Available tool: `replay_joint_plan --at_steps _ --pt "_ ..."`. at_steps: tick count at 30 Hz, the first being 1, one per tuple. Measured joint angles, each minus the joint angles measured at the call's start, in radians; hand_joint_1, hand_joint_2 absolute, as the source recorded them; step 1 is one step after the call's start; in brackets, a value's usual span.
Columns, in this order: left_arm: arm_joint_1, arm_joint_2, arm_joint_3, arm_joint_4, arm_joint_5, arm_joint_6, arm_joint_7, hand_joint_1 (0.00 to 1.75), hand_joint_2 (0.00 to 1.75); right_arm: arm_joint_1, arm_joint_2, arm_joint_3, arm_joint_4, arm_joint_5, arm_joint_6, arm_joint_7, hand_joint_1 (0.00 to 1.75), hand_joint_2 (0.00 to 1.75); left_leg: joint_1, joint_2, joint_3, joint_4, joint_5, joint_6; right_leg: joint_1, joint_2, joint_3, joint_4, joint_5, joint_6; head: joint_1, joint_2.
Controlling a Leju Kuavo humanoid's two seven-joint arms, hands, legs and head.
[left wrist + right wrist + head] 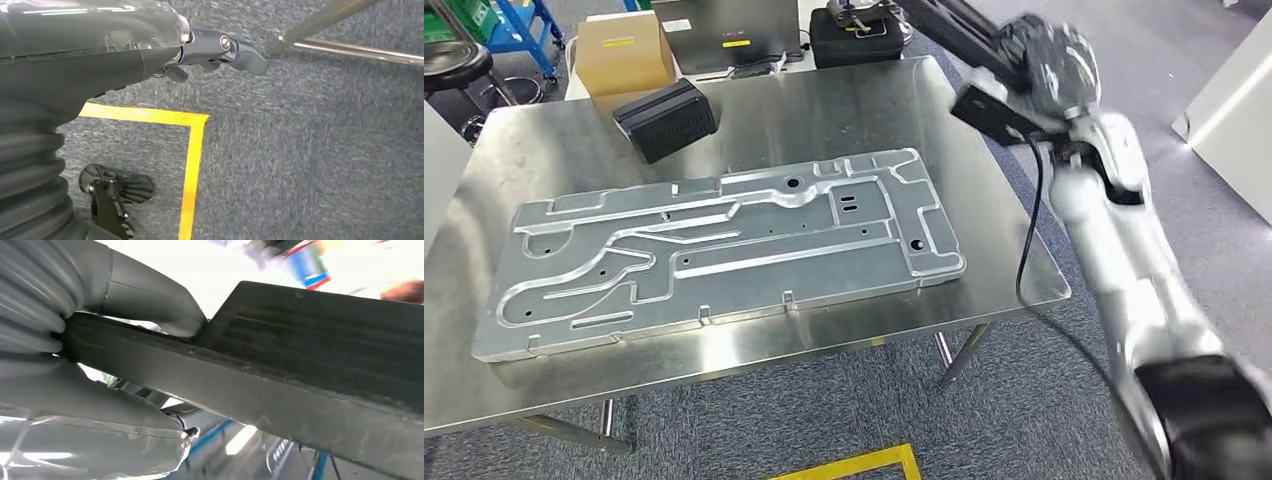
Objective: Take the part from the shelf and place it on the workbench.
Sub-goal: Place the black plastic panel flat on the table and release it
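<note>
Here, head view: right hand (pixel 1049 60) raised at upper right of the frame, blurred, gripping a long dark part (pixel 944 25) slanting toward the top edge, above the far right corner of the steel workbench (pixel 984 270). Large stamped metal panel (pixel 724 245) at centre; black ribbed block (pixel 666 118) at upper left.

Left wrist view: left hand (pixel 220 52) at top centre, fingers curled in, holding nothing, over grey carpet (pixel 310 160) with yellow tape (pixel 192 150).

Right wrist view: part (pixel 280 370) crossing diagonally, clamped against the thumb (pixel 150 295) at upper left.

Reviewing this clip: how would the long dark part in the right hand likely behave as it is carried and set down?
The long dark part probably stays stiff: it runs straight past the right hand without sagging. Its matte, rough-looking face suggests little slipping. Gripped near one end, it may lever against the fingers, and could tip on the workbench if lowered unevenly.
</note>
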Motion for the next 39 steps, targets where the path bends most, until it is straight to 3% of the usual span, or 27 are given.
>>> replay_joint_plan --at_steps 1,2,4,6,7,11,13,15,17,18,20,22,25,27,30,31,32,33,36,37,39 --pt "-0.002 -0.001 -0.001 0.000 -0.001 0.000 0.000 0.00 1.75 -0.039 0.003 0.025 0.053 0.022 -0.006 0.008 1.75 1.75 0.001 -0.002 0.002 0.001 -0.003 0.001 -0.001 0.000 -0.023 0.035 -0.001 0.002 0.000 0.000" --pt "-0.003 -0.002 -0.002 0.000 -0.001 0.001 0.001 0.00 1.75 -0.068 0.007 0.044 0.096 0.033 -0.010 0.011 1.75 1.75 0.002 -0.006 0.005 0.003 -0.007 0.001 -0.002 -0.001 -0.029 0.033 0.019 0.003 0.000 0.000" --pt "-0.002 -0.005 -0.002 0.000 -0.001 0.001 0.001 0.00 1.75 -0.114 0.013 0.074 0.165 0.039 -0.016 0.013 1.75 1.75 0.004 -0.014 0.012 0.013 -0.020 -0.004 -0.003 -0.003 0.007 -0.080 0.104 0.002 0.000 0.000" --pt "-0.002 -0.007 -0.002 0.000 -0.002 0.001 0.000 0.00 1.75 -0.146 0.017 0.092 0.213 0.040 -0.022 0.013 1.75 1.75 0.002 -0.019 0.012 0.025 -0.032 -0.011 -0.001 -0.004 0.051 -0.191 0.154 -0.004 0.000 0.000" --pt "-0.001 -0.007 -0.002 0.000 -0.002 0.001 0.001 0.00 1.75 -0.157 0.020 0.099 0.231 0.040 -0.026 0.013 1.75 1.75 0.001 -0.020 0.011 0.028 -0.036 -0.015 0.002 -0.004 0.061 -0.217 0.156 -0.008 0.000 0.000" --pt "0.000 -0.008 -0.002 0.001 -0.001 0.001 0.000 0.00 1.75 -0.179 0.029 0.116 0.278 0.040 -0.029 0.014 1.75 1.75 0.001 -0.017 0.003 0.041 -0.053 -0.034 0.002 -0.002 0.072 -0.236 0.150 -0.025 0.000 0.000" --pt "0.000 -0.008 -0.002 0.001 0.000 0.001 0.000 0.00 1.75 -0.189 0.035 0.121 0.292 0.040 -0.030 0.013 1.75 1.75 0.003 -0.010 -0.033 0.119 -0.096 -0.046 -0.002 -0.004 0.080 -0.243 0.149 -0.034 0.000 0.000" --pt "0.000 -0.009 -0.002 0.002 0.000 0.001 0.000 0.00 1.75 -0.194 0.039 0.126 0.303 0.046 -0.029 0.014 1.75 1.75 0.007 -0.006 -0.102 0.256 -0.147 -0.054 -0.002 -0.004 0.085 -0.244 0.145 -0.039 0.000 0.000" --pt "0.001 -0.009 -0.002 0.002 -0.001 0.001 0.000 0.00 1.75 -0.200 0.044 0.136 0.317 0.078 -0.020 0.024 1.75 1.75 0.011 -0.005 -0.144 0.320 -0.145 -0.059 -0.002 -0.004 0.091 -0.244 0.140 -0.039 0.000 0.000" --pt "0.000 -0.009 -0.003 0.003 -0.001 0.001 0.000 0.00 1.75 -0.208 0.049 0.146 0.329 0.112 -0.007 0.034 1.75 1.75 0.012 -0.004 -0.135 0.286 -0.113 -0.060 -0.002 -0.003 0.095 -0.243 0.137 -0.038 0.000 0.000" --pt "-0.002 -0.008 -0.003 0.003 -0.002 -0.001 0.000 0.00 1.75 -0.239 0.067 0.180 0.367 0.196 0.031 0.051 1.75 1.75 0.014 -0.002 -0.081 0.153 -0.035 -0.058 -0.003 0.000 0.104 -0.243 0.131 -0.034 0.000 0.000" --pt "-0.007 -0.008 -0.004 0.003 -0.002 -0.006 -0.001 0.00 1.75 -0.278 0.100 0.232 0.426 0.281 0.077 0.053 1.75 1.75 0.012 -0.001 -0.035 0.049 0.002 -0.050 -0.001 0.006 0.105 -0.243 0.129 -0.026 0.000 0.000" --pt "-0.021 -0.008 -0.005 0.004 0.000 -0.019 -0.005 0.00 1.75 -0.296 0.164 0.314 0.525 0.365 0.137 0.017 1.75 1.75 0.011 -0.002 -0.022 0.018 0.001 -0.036 0.003 0.010 0.104 -0.250 0.131 -0.012 0.000 0.000" --pt "-0.032 -0.010 -0.006 0.004 0.001 -0.024 -0.011 0.00 1.75 -0.277 0.202 0.364 0.585 0.391 0.151 -0.012 1.75 1.75 0.016 -0.001 -0.014 0.005 0.007 -0.024 0.004 0.006 0.096 -0.226 0.112 -0.005 0.000 0.000" --pt "-0.046 -0.016 -0.011 0.005 0.000 -0.030 -0.019 0.00 1.75 -0.207 0.259 0.423 0.662 0.388 0.130 -0.064 1.75 1.75 0.016 -0.003 -0.007 -0.003 0.009 -0.012 0.003 0.000 0.009 -0.050 0.032 -0.003 0.000 0.000" --pt "-0.048 -0.018 -0.014 0.005 0.000 -0.028 -0.020 0.00 1.75 -0.170 0.279 0.434 0.683 0.379 0.106 -0.085 1.75 1.75 0.015 -0.005 -0.006 -0.002 0.007 -0.011 0.003 -0.001 -0.023 0.007 0.017 -0.003 0.000 0.000" --pt "-0.049 -0.021 -0.017 0.005 0.000 -0.024 -0.020 0.00 1.75 -0.130 0.300 0.442 0.701 0.369 0.081 -0.104 1.75 1.75 0.015 -0.007 -0.004 -0.002 0.005 -0.011 0.003 -0.001 -0.041 0.030 0.021 -0.005 0.000 0.000" --pt "-0.050 -0.023 -0.021 0.006 -0.001 -0.020 -0.020 0.00 1.75 -0.094 0.321 0.448 0.716 0.363 0.056 -0.117 1.75 1.75 0.013 -0.009 -0.001 0.000 0.002 -0.012 0.003 -0.001 -0.040 0.014 0.043 -0.008 0.000 0.000" --pt "-0.059 -0.029 -0.030 0.007 -0.003 -0.015 -0.018 0.00 1.75 -0.038 0.382 0.460 0.744 0.355 0.025 -0.137 1.75 1.75 0.007 -0.005 0.002 0.010 -0.010 -0.020 0.008 -0.002 0.033 -0.171 0.145 -0.024 0.000 0.000" --pt "-0.064 -0.031 -0.031 0.007 -0.003 -0.015 -0.018 0.00 1.75 -0.031 0.399 0.463 0.751 0.352 0.025 -0.141 1.75 1.75 0.004 -0.003 0.002 0.013 -0.015 -0.024 0.011 -0.002 0.053 -0.216 0.161 -0.027 0.000 0.000" --pt "-0.071 -0.034 -0.038 0.008 -0.006 -0.016 -0.016 0.00 1.75 -0.018 0.422 0.467 0.760 0.346 0.027 -0.144 1.75 1.75 0.002 -0.001 0.004 0.014 -0.020 -0.034 0.015 -0.001 0.065 -0.241 0.163 -0.032 0.000 0.000"
